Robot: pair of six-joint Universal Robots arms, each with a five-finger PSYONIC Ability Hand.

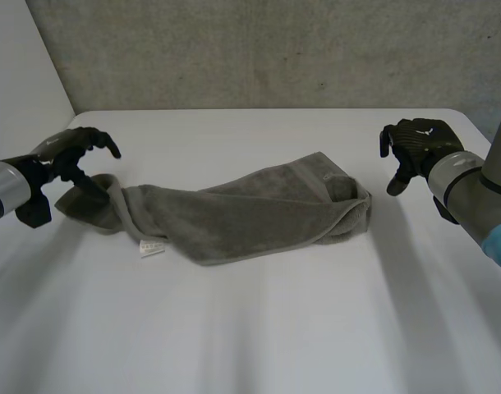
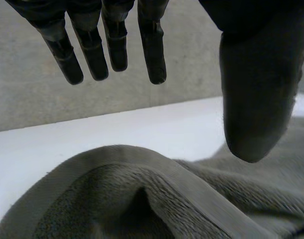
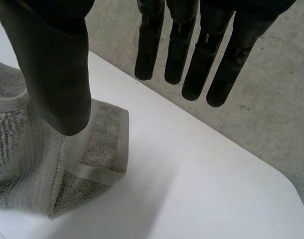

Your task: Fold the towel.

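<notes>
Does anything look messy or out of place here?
The towel lies rumpled and slanted on the table, its edges not lined up and its left end bunched. A white label sticks out at its near edge. The left hand and right hand are open near its ends.

left hand (image 1: 72,154) and right hand (image 1: 419,144) held wide apart — fingers bent, thumbs clear.

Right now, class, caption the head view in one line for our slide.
Rumpled grey towel on the white table, left hand open over one end, right hand open beside the other.
</notes>
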